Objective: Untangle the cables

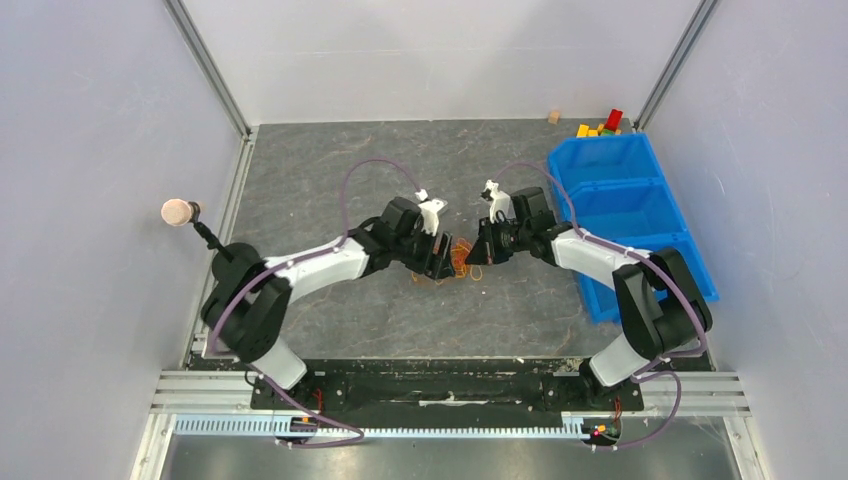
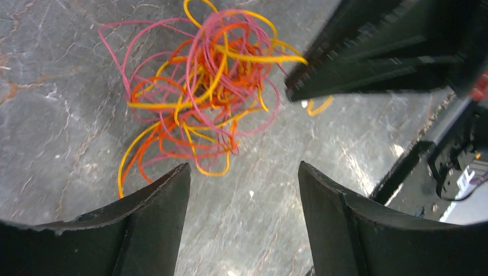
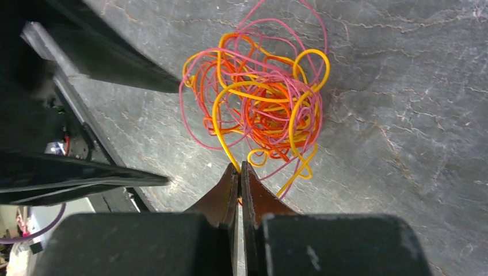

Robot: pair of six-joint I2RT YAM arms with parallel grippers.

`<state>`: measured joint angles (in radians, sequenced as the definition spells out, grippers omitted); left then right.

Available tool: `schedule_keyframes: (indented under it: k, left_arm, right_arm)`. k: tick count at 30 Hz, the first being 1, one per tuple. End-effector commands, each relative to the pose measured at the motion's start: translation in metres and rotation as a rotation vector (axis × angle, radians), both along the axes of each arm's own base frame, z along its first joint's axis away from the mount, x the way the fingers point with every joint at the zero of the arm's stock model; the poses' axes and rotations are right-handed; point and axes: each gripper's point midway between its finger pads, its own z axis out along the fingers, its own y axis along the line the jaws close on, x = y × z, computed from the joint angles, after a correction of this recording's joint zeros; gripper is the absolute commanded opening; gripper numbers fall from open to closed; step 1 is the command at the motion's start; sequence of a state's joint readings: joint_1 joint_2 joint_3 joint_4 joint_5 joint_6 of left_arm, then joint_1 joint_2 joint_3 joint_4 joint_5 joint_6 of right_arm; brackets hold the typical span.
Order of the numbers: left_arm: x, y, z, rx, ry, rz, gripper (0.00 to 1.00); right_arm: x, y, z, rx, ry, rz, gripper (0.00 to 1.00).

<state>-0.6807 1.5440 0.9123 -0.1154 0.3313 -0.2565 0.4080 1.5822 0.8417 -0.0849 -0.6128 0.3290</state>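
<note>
You have a grey marbled surface (image 1: 330,300) with a blue bin (image 1: 620,215) off to its right side, well apart from the work. Both arms reach in toward the middle and meet over the cables (image 3: 265,109), which lie there in one loose heap of pink, orange and yellow loops, not yet separated.

Your left claw (image 2: 243,167) stands wide apart and holds nothing; it sits just short of the heap with bare surface between its fingers. Your right claw (image 3: 239,168) is pressed together at the near edge of the heap, and a yellow strand (image 3: 221,135) runs into its tips, so it looks clamped on that strand.

This reads as the early pulling-apart step. Next, you likely need the left claw to close on a different-coloured loop, then draw the two claws apart slowly so loops slip free rather than tighten.
</note>
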Motion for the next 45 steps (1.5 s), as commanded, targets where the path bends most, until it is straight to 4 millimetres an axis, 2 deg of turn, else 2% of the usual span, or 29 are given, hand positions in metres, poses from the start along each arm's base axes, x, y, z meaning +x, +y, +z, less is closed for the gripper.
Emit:
schedule_keyframes:
  k: [1,6,8,10,12,14,16,18,21,25,28,32,35,45]
  left_arm:
    - [0.044,-0.028,0.012,-0.054,-0.036,0.134,0.75]
    - [0.064,-0.043,-0.018,-0.013,0.010,0.167,0.75]
    - [0.068,-0.045,-0.034,0.010,0.028,0.172,0.71]
    - [0.070,-0.037,-0.054,0.082,0.061,0.189,0.56]
    - [0.070,-0.020,-0.063,0.144,0.070,0.192,0.35]
    - [0.066,-0.001,-0.054,0.170,0.055,0.171,0.11]
    - [0.059,0.018,-0.039,0.196,0.021,0.133,0.02]
    - [0.054,0.039,-0.023,0.209,-0.022,0.101,0.02]
    - [0.052,0.072,-0.001,0.212,-0.042,0.106,0.02]
    - [0.052,0.106,0.016,0.235,-0.071,0.083,0.02]
    - [0.050,0.128,0.020,0.280,-0.096,0.084,0.02]
    - [0.058,0.165,0.018,0.314,-0.100,0.168,0.02]
    - [0.059,0.185,0.006,0.363,-0.074,0.180,0.02]
    - [0.066,0.218,-0.044,0.465,0.030,0.230,0.02]
  right_arm:
    - [0.003,0.008,0.024,0.086,-0.039,0.011,0.00]
    - [0.004,0.010,0.026,0.101,-0.030,0.007,0.00]
    - [0.005,0.009,0.026,0.103,-0.029,0.004,0.00]
    - [0.008,0.006,0.027,0.097,-0.037,-0.011,0.00]
    - [0.018,-0.009,0.025,0.029,-0.072,-0.054,0.00]
    - [0.035,-0.038,0.021,-0.123,-0.142,-0.133,0.00]
    - [0.054,-0.079,0.021,-0.299,-0.228,-0.243,0.00]
    - [0.063,-0.112,0.023,-0.434,-0.299,-0.303,0.00]
    - [0.069,-0.146,0.028,-0.544,-0.343,-0.374,0.00]
    - [0.073,-0.169,0.036,-0.610,-0.378,-0.422,0.00]
    - [0.076,-0.182,0.045,-0.660,-0.412,-0.439,0.00]
    - [0.082,-0.202,0.074,-0.708,-0.485,-0.497,0.00]
    - [0.092,-0.216,0.112,-0.701,-0.549,-0.555,0.00]
    - [0.105,-0.231,0.241,-0.580,-0.780,-0.691,0.00]
